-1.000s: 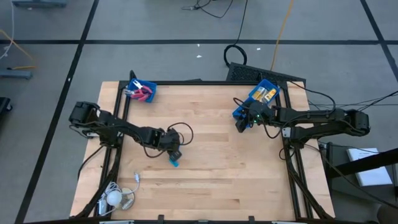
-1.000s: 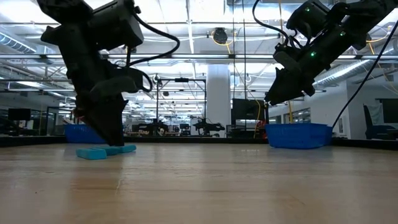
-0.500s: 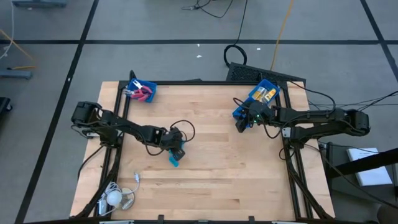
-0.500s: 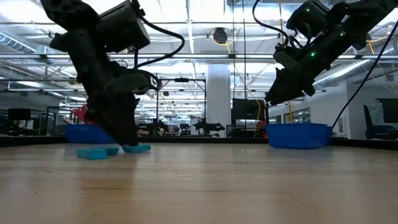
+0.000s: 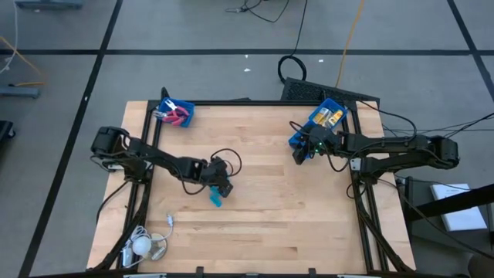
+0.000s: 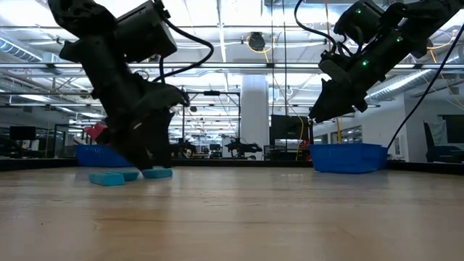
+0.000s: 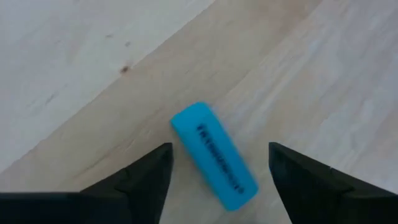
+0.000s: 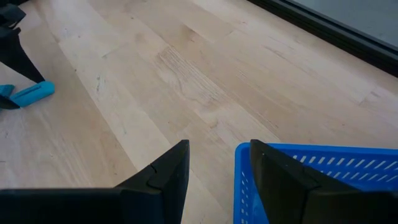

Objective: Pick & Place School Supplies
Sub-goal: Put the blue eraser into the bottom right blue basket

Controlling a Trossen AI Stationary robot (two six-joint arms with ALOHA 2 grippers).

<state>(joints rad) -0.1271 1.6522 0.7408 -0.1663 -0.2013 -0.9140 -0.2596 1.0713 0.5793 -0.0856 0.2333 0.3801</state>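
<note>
Wood tabletop (image 5: pixel 278 224) mid, left gripper (image 7: pixel 217 180) fingers apart over blue eraser (image 7: pixel 214 155), right gripper (image 8: pixel 214 168) fingers apart at bin (image 8: pixel 323 180) edge.

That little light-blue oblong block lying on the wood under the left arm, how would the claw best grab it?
Across its narrow middle, coming straight down. The light-blue oblong block lies flat on the wooden table, long sides bare, already between the open left gripper fingers. Its ends are too far apart to span.

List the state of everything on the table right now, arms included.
Left gripper: open, low over a blue piece.
Blue piece: flat on the wood, ungripped.
Right gripper: open, empty, by the right bin.
Right bin: holds yellow packets.
Left bin: holds pink-handled tools.
</note>
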